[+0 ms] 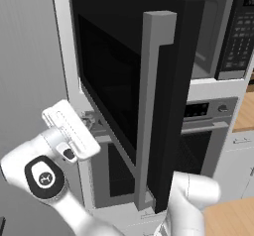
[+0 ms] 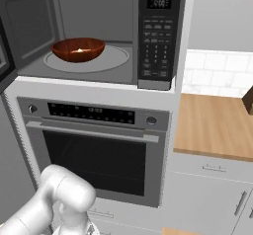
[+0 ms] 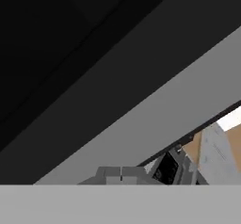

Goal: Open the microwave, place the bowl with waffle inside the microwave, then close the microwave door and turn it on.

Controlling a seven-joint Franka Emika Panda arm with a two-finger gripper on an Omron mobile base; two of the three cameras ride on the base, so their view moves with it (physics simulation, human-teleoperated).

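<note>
The microwave (image 2: pixel 153 36) stands with its cavity showing, and the brown bowl (image 2: pixel 78 49) rests on the round turntable inside, a pale piece of waffle in its middle. The microwave door (image 1: pixel 124 81) hangs wide open on its left hinge, its tall grey bar handle (image 1: pixel 151 106) facing me. My gripper (image 1: pixel 92 122) sits low at the door's hinge side, fingers shut with nothing between them, right against the door's lower left corner. In the hand view the shut gripper (image 3: pixel 121 175) points at the door's dark panel and a grey strip, very close.
Below the microwave is a grey oven (image 2: pixel 96 150) with a horizontal handle. A wooden counter (image 2: pixel 212 125) with white drawers lies to the right. A grey wall panel (image 1: pixel 30 81) stands to the left of the door. My own arm bends low in front of the oven.
</note>
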